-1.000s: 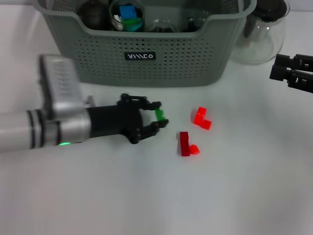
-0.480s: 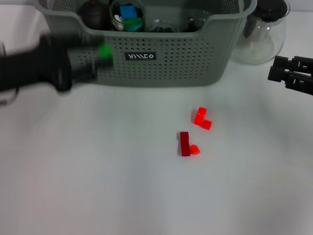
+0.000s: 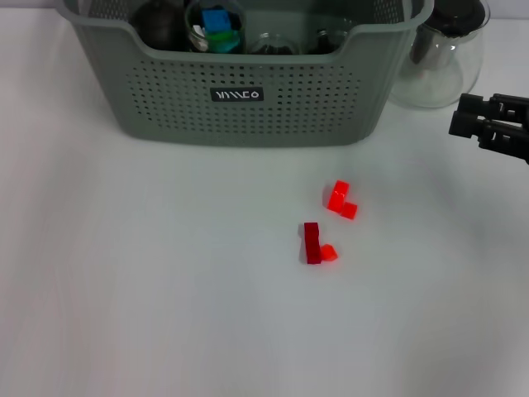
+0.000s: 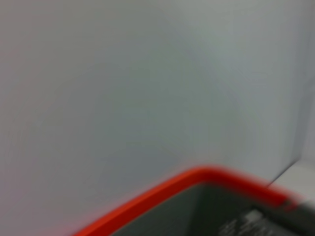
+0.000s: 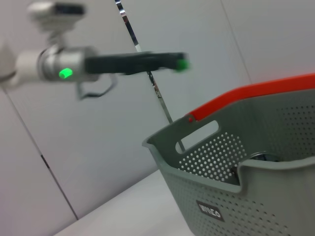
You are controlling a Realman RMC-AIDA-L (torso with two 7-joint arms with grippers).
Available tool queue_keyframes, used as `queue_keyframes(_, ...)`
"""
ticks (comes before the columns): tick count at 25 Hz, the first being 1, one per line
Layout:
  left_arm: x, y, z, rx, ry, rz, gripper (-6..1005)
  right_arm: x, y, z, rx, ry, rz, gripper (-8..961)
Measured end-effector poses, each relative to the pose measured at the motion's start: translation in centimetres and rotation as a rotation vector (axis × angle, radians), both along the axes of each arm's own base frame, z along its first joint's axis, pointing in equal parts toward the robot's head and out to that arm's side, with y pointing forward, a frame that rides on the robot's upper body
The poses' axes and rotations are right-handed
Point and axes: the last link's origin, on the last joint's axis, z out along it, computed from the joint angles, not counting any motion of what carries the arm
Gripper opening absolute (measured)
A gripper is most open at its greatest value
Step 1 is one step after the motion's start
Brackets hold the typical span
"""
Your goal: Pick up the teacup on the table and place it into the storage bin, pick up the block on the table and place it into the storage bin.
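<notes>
A small green block point(image 5: 182, 63) is pinched at the tip of the left gripper point(image 5: 170, 61), raised high in the air beside the storage bin point(image 3: 248, 91), as the right wrist view shows. Inside the bin sit dark cups and a glass holding a blue block point(image 3: 216, 20). Two red blocks point(image 3: 340, 198) point(image 3: 315, 243) lie on the white table point(image 3: 124, 273) in front of it. The right gripper point(image 3: 489, 128) hovers near the glass pitcher point(image 3: 438, 51); whether its jaws are apart, I cannot tell.

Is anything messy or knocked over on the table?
Nothing is spilled or broken. Two red blocks lie loose on the white table, not yet in the storage bin. The left pincer holds a small green block high beside the bin. The right pincer waits near the glass pitcher.
</notes>
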Motion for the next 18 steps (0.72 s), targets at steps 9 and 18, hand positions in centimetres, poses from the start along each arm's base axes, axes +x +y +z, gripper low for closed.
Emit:
queue_keyframes(9,-0.2,3.4,-8.4,0.017,0.309,0.201,442,0.0,0.1,-0.1,0.001,0.001,-0.004,489)
queue_keyframes(18,0.7,2.5,-7.7,0.069,0.221,0.189,500,0.1,0.1,0.0,0.004,-0.004,-0.004,489)
